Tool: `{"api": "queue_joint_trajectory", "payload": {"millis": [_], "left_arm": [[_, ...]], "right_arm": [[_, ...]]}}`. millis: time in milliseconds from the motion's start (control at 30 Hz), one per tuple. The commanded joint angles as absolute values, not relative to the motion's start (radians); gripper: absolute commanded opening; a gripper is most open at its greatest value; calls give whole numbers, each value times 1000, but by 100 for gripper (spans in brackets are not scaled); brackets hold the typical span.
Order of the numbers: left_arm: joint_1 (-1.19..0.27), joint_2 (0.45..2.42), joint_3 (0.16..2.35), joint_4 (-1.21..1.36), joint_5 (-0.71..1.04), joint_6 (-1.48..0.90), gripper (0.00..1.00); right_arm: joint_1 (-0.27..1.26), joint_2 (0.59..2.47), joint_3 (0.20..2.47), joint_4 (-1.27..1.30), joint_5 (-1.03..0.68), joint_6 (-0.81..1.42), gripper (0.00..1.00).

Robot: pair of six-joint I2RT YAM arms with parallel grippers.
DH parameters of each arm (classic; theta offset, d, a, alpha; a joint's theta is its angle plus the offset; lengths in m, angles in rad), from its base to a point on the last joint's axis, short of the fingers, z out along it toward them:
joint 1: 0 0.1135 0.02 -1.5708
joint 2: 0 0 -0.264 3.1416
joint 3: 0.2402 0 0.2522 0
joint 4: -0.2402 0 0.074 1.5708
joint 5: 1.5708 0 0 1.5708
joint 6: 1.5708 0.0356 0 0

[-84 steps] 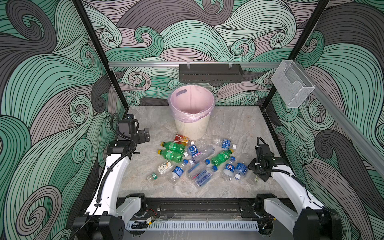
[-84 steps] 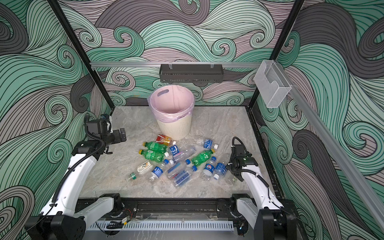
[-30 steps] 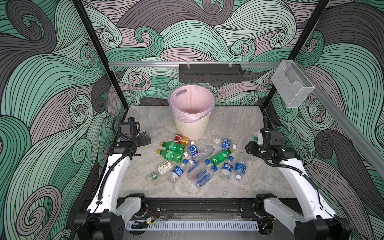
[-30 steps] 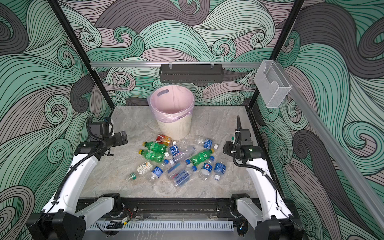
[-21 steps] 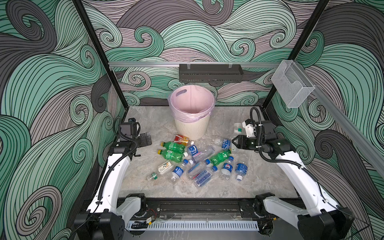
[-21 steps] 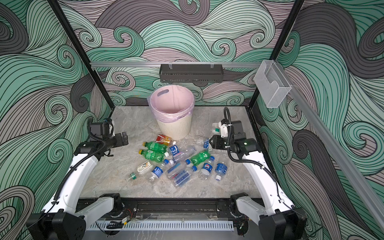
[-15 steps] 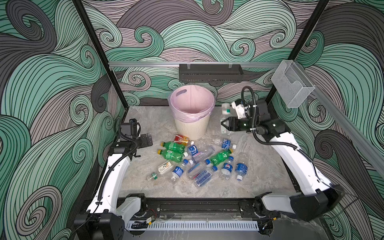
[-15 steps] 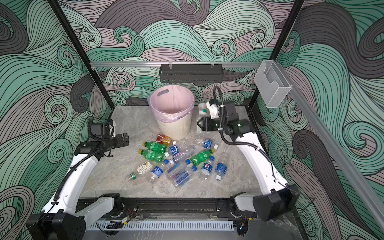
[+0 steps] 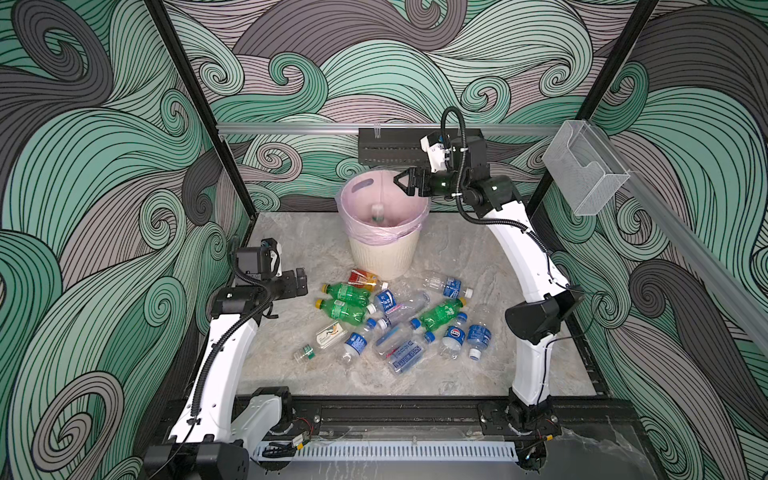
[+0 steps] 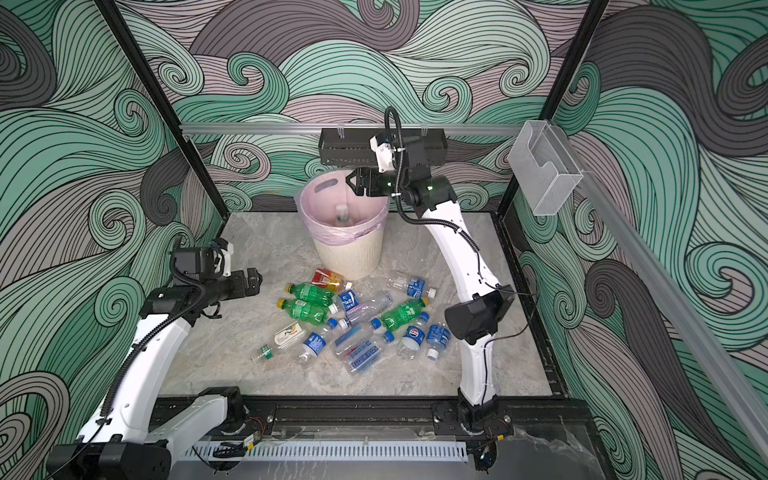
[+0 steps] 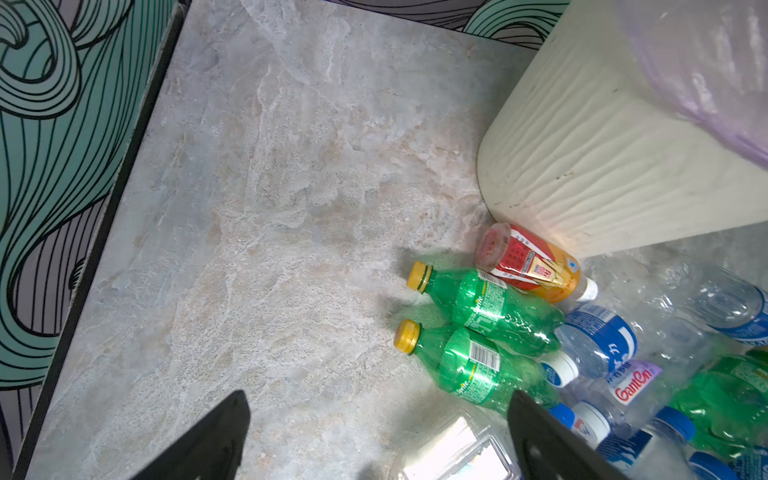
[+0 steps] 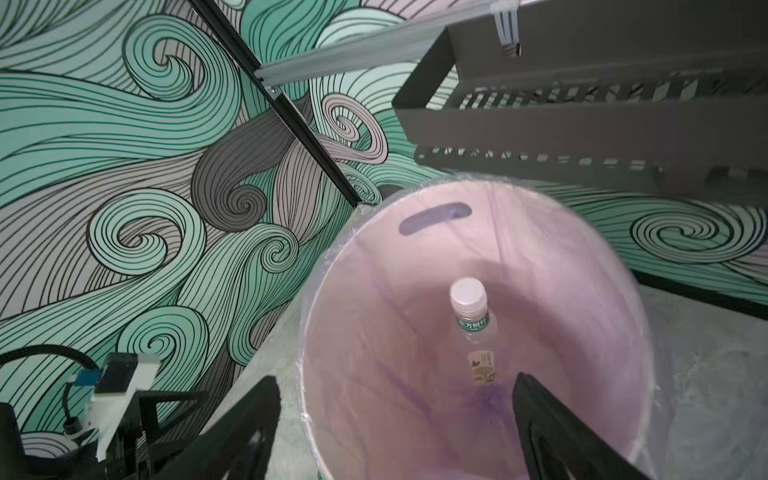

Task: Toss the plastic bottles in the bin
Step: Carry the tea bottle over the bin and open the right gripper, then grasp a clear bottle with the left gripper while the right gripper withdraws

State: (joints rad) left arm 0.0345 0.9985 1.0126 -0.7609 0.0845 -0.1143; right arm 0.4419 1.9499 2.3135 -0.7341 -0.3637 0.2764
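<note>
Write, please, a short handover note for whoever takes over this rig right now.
Left claw: open, empty, hovering to the left of the pile of bottles.
Right claw: open, empty, above the rim of the bin.
Done: one clear white-capped bottle is inside the bin.
Left: the pile of bottles lies on the table in front of the bin; every one needs binning.

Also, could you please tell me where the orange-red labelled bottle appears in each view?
In a top view: the orange-red labelled bottle lies by the base of the bin.
In a top view: bottle, same spot.
Left wrist: bottle near the bin, alongside a green bottle.
Right wrist: not in it.
Shared landmark: the bin, in all four.
</note>
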Motion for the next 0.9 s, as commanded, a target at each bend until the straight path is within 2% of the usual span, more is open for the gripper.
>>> {"api": "queue_joint_trajectory", "payload": {"millis": [0,200,367,567,700,867], "left_arm": [[23,997,1046,-811,148,-43,99],[-31,1003,1048,-832,158,51,99],[-132,1043,1055,-889,159,151,99],[-301,1133,1078,-980,87,209,93],[-391,1134,1029,-965,-40,225,93],[-430,1129,981,-968,-46,270,93]], "right_arm": [[448,1740,2077,-626,-349,252,90],[445,1418,1600,-462,-326,228,100],[439,1226,1339,-448,-270,210,100],[431,1070,1112,-477,-185,209,100],[421,995,1022,-482,-143,232,100],[404,948,964,-463,-124,243,100]]}}
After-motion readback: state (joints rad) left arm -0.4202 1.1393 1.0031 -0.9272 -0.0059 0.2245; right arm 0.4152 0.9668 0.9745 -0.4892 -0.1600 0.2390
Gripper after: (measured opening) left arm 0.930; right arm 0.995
